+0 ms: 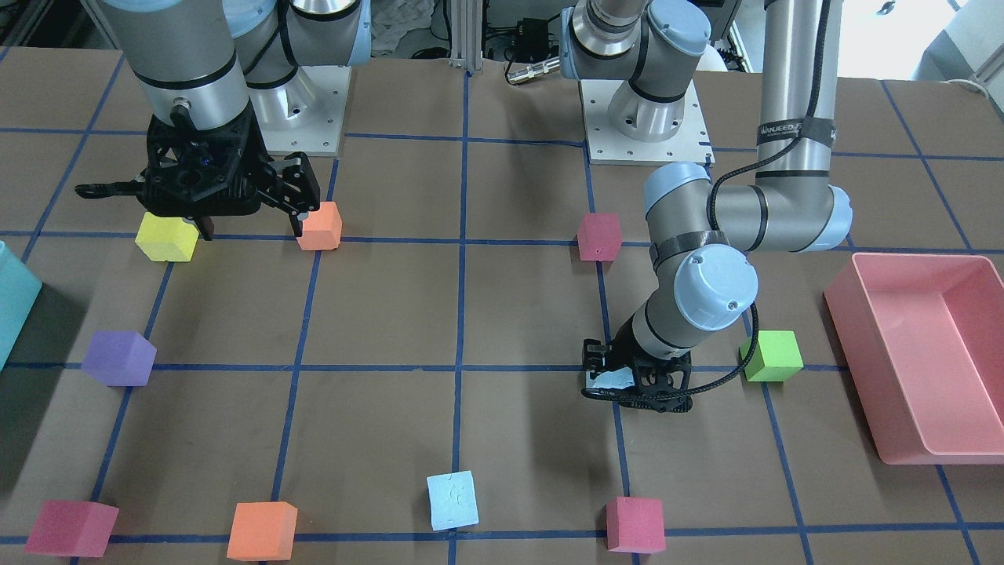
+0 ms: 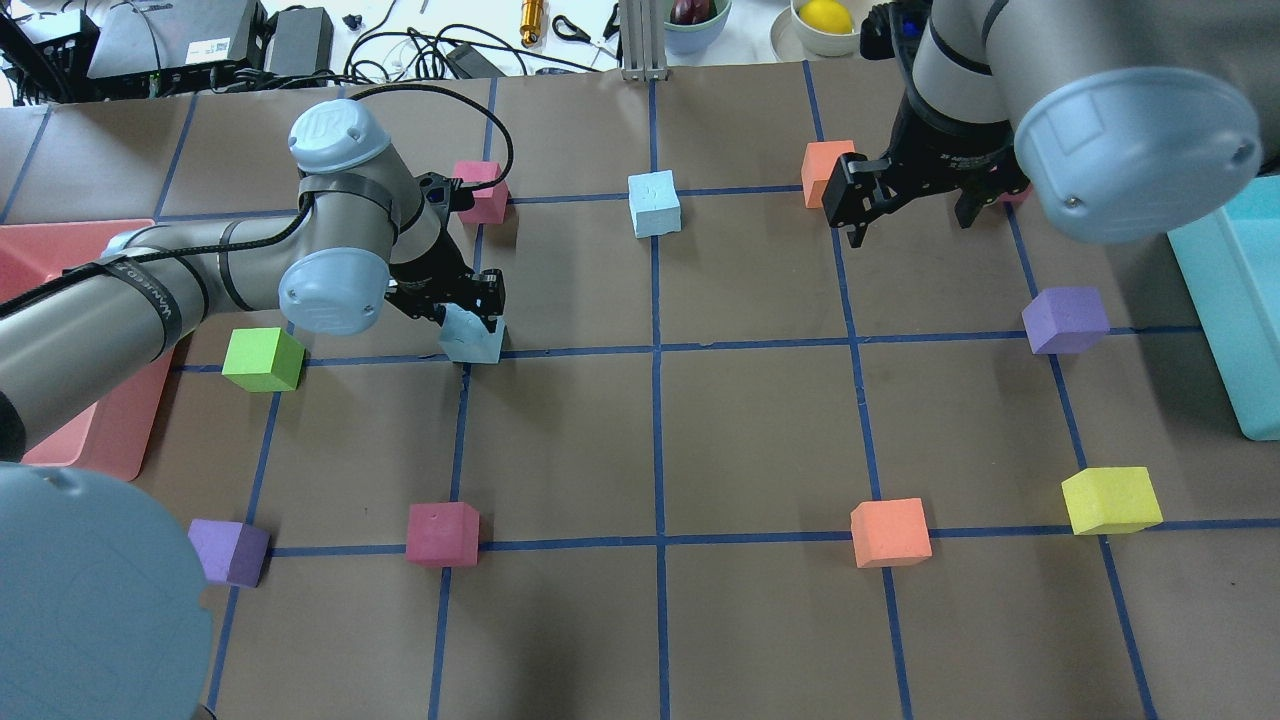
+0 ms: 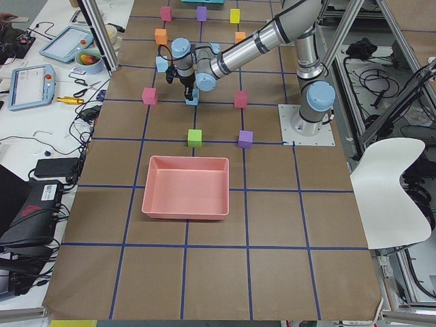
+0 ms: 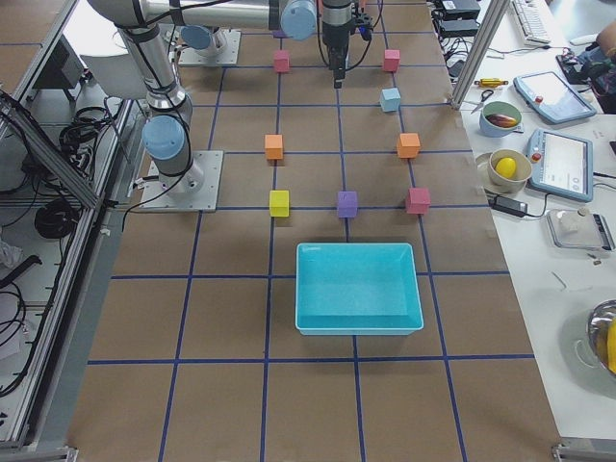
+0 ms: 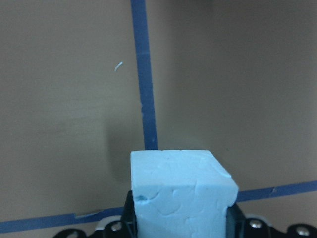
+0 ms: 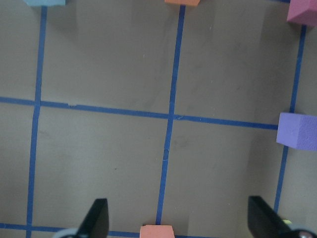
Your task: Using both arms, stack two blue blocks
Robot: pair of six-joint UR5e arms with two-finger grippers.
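My left gripper (image 2: 468,312) is closing on a pale blue block (image 2: 472,342) at a blue tape crossing, left of the table's middle. The left wrist view shows that block (image 5: 181,193) between the fingers close over the brown surface. From the front the gripper (image 1: 631,386) hides most of the block (image 1: 610,382). The second blue block (image 2: 654,203) sits free at the far middle and also shows in the front view (image 1: 452,500). My right gripper (image 2: 908,225) is open and empty, high above the table beside an orange cube (image 2: 824,170); it also shows in the right wrist view (image 6: 178,223).
A pink bin (image 2: 45,245) lies by the left arm and a teal bin (image 2: 1225,300) at the right edge. Around the table stand green (image 2: 262,359), red (image 2: 441,533), orange (image 2: 889,532), yellow (image 2: 1110,499) and purple (image 2: 1065,319) cubes.
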